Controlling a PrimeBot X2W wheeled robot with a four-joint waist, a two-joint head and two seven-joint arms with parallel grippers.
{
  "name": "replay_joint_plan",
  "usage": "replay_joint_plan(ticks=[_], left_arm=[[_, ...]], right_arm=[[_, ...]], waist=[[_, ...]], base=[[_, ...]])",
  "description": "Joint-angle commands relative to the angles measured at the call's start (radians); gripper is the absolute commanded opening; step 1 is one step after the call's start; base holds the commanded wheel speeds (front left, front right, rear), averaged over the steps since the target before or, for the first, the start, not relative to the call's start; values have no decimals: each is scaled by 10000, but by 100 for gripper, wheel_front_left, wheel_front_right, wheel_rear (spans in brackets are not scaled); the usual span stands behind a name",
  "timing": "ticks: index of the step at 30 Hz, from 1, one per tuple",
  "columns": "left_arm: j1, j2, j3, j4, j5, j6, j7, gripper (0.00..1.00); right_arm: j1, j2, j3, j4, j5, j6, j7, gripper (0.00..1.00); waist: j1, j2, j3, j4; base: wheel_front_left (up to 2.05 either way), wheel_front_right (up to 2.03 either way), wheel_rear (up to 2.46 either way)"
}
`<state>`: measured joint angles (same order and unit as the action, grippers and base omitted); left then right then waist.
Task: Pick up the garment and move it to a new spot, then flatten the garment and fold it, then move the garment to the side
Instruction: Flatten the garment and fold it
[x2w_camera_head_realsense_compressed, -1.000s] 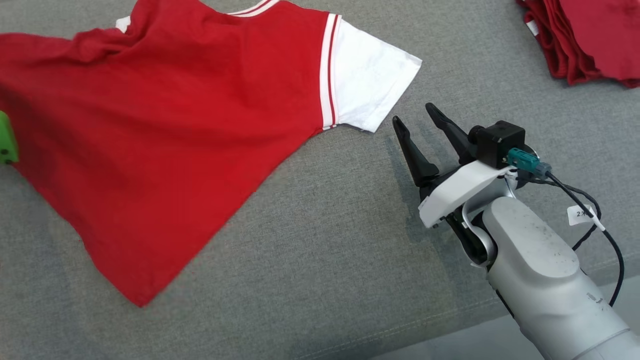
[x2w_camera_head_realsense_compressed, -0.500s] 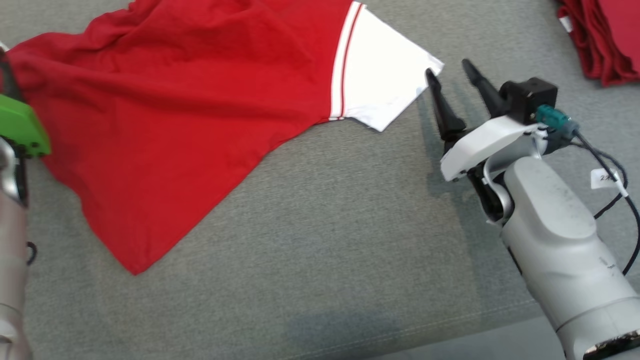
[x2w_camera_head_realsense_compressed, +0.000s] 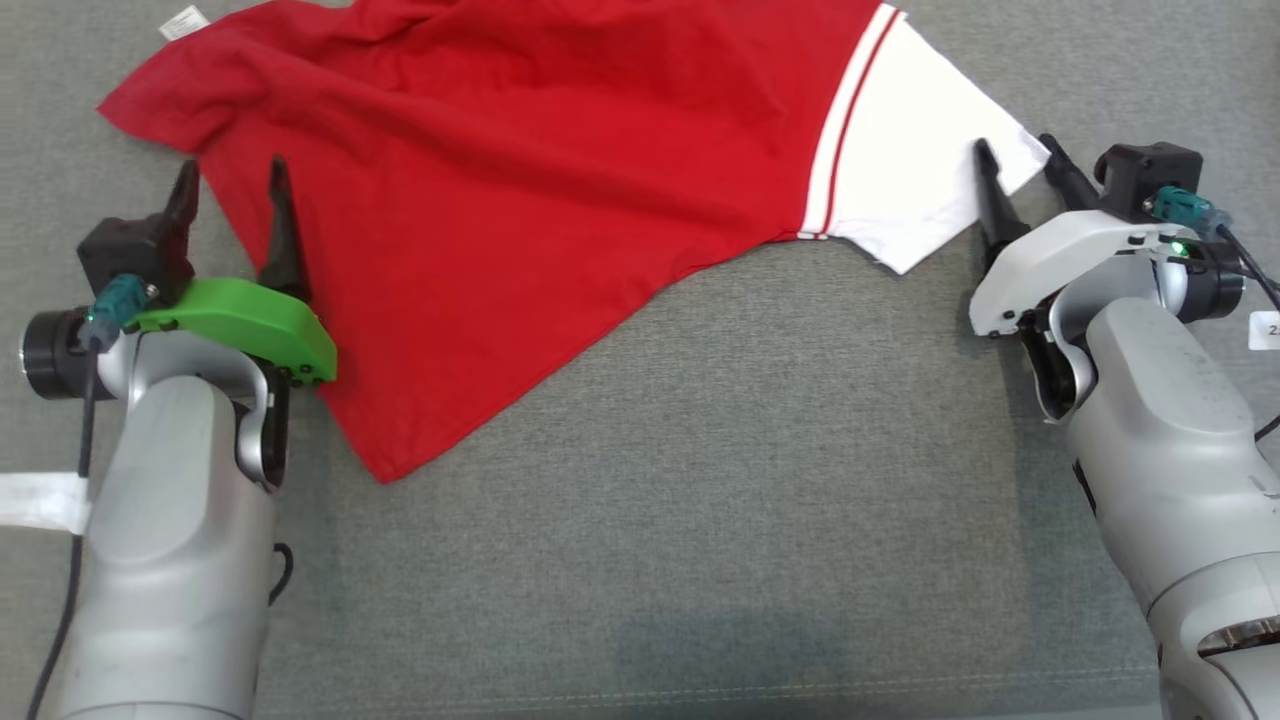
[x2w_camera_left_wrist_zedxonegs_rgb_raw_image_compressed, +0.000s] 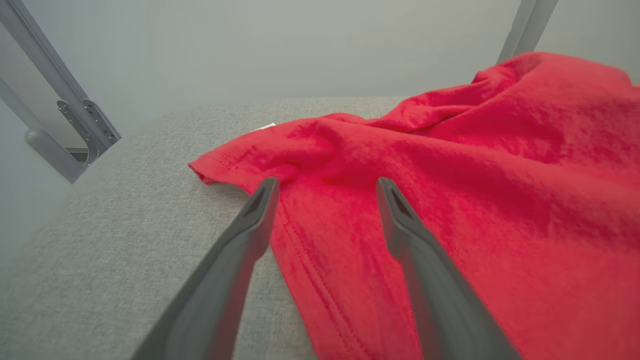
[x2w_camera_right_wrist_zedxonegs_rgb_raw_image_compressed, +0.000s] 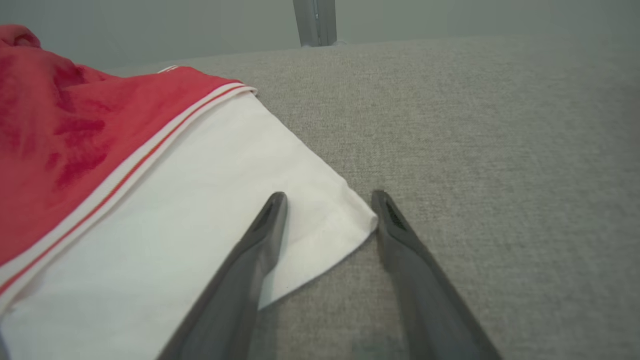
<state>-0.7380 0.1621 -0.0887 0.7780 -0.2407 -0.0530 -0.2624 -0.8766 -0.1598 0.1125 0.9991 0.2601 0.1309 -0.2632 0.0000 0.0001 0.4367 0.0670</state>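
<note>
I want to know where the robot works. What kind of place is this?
Probably a robot test room, not a home: a shirt lies on a grey cloth surface, with a bare metal post and a plain wall behind.

Cut off by the top edge of the head view: the upper part of the garment. Hidden under the green cover and inner finger of the left hand: a stretch of the garment's side hem. Too small to read: print on the white label at the garment's far corner, and on the paper tag, itself clipped by the right edge. Clipped by the left edge: a white strip.

Blurred toward the bottom of the left wrist view: both fingers. Covered in the right wrist view by one finger: part of the white sleeve. Cannot tell whether the right hand touches the sleeve corner.
</note>
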Motion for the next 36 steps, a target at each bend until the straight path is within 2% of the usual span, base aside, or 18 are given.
replay_joint_plan(ticks=[1,5,11,17,21,22,23,29,36], left_arm=[[186,-77,53,-132,88,-61,-29,100],[871,-404,-66,-608,357,-247,-29,100],[1859,-823,-287,-745,479,-407,-29,100],[2822,-1027,-444,-526,455,-347,-29,100],[3226,-1059,-462,-443,438,-318,-29,100],[3368,-1068,-468,-426,428,-311,-29,100],[3511,-1076,-469,-405,405,-294,-29,100],[4455,-1091,-245,-627,274,-28,-28,100],[5647,-1093,242,-1631,370,224,-28,100]], right_arm=[[47,-53,-108,103,-96,-5,-15,0],[605,-150,-784,-67,-275,-8,-17,0],[2090,156,-1922,-849,-486,-13,-5,0],[4032,687,-3110,-2093,-713,-13,-10,0],[4793,862,-3419,-2447,-793,-13,-10,0],[4998,901,-3569,-2535,-760,-13,-10,36],[5192,941,-3702,-2621,-739,-11,-10,100],[6178,1072,-4343,-3313,-958,-8,-10,100],[6651,1085,-3953,-4507,-1365,-6,-10,100]], waist=[[0,-1,-69,205],[0,-1,-364,115],[0,-1,-1196,-319],[0,-1,-2337,-837],[0,-1,-2780,-955],[0,-1,-2916,-970],[0,-1,-3038,-975],[0,-1,-3787,-883],[0,-1,-4334,-873]], base=[[0,0,0],[0,0,0],[0,0,0],[0,0,0],[0,0,0],[0,0,0],[0,0,0],[0,0,0],[0,0,0]])
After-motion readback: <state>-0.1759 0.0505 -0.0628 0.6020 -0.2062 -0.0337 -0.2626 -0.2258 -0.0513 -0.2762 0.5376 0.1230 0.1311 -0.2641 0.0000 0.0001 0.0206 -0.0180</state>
